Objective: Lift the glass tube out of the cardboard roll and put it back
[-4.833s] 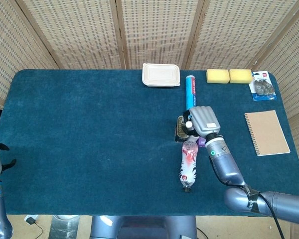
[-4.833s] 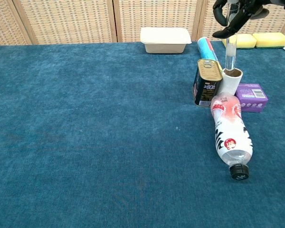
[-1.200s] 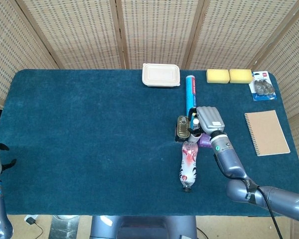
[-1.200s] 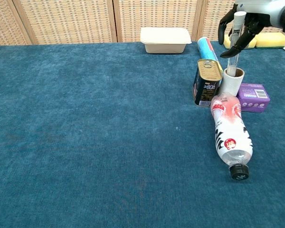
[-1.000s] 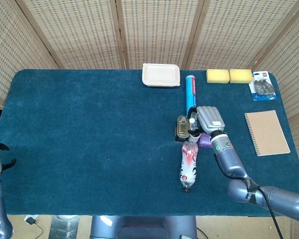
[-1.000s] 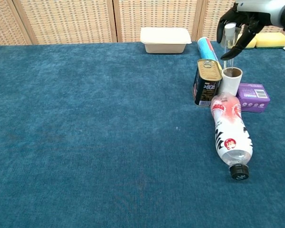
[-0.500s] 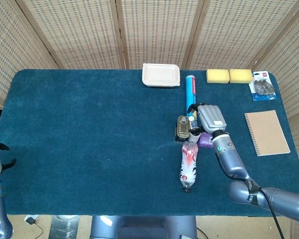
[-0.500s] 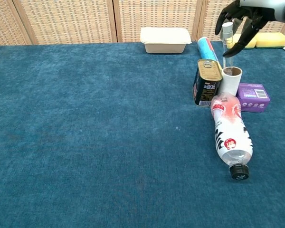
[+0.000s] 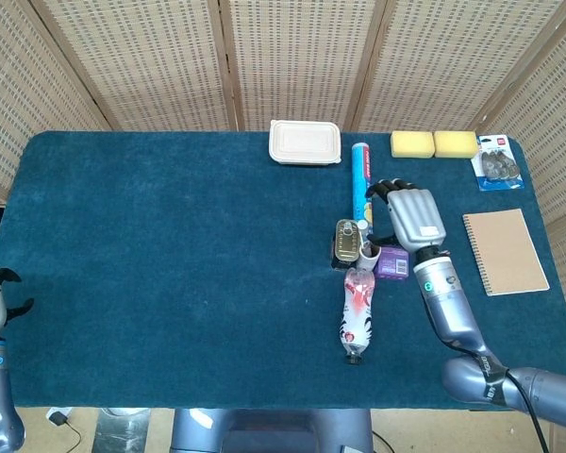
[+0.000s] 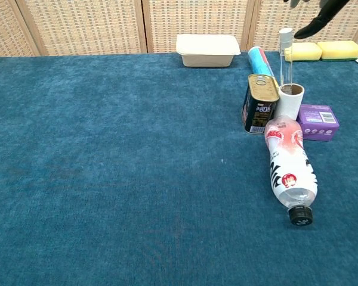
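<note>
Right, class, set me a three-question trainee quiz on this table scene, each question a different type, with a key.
1. True or false: the glass tube stands upright in the cardboard roll.
2. What touches the roll on the camera's left in the chest view? A) tin can B) sponge C) notebook
3. Fill in: the right robot hand holds ____.

Key: 1 true; 2 A; 3 nothing, its fingers are spread apart, clear of the tube.
</note>
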`<state>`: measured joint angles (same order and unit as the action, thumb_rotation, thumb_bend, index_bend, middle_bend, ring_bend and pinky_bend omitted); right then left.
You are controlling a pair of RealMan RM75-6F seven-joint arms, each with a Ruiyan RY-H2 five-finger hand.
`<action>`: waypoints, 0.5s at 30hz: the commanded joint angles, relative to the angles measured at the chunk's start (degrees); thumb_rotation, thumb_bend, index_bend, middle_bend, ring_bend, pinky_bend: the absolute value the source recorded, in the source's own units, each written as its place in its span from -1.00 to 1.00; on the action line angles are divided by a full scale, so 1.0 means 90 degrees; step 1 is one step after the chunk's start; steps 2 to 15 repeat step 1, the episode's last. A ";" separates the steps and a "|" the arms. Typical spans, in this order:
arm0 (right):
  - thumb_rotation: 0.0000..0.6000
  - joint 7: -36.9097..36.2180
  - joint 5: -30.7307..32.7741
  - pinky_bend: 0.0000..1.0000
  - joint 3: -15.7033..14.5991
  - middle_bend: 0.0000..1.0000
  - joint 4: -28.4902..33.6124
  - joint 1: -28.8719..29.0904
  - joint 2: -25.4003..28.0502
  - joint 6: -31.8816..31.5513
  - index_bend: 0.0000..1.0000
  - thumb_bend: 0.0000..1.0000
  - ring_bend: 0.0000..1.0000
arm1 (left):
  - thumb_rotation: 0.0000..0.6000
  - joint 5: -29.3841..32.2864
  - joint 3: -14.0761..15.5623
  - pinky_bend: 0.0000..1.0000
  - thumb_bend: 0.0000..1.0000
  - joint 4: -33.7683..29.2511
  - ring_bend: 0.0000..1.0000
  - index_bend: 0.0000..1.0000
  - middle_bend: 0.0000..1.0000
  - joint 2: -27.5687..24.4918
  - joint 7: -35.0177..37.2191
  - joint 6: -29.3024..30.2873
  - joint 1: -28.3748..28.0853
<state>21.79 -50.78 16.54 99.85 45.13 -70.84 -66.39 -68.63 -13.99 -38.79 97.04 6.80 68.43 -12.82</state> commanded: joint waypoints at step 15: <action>1.00 0.0180 -0.0290 -0.32 -0.0115 -0.30 0.0337 -0.0293 0.0100 -0.0525 -0.32 -0.67 -0.41 | 1.00 -0.0045 0.0021 -0.34 -0.69 0.0031 -0.51 -0.05 -0.13 -0.0002 0.0030 -0.0030 -0.0046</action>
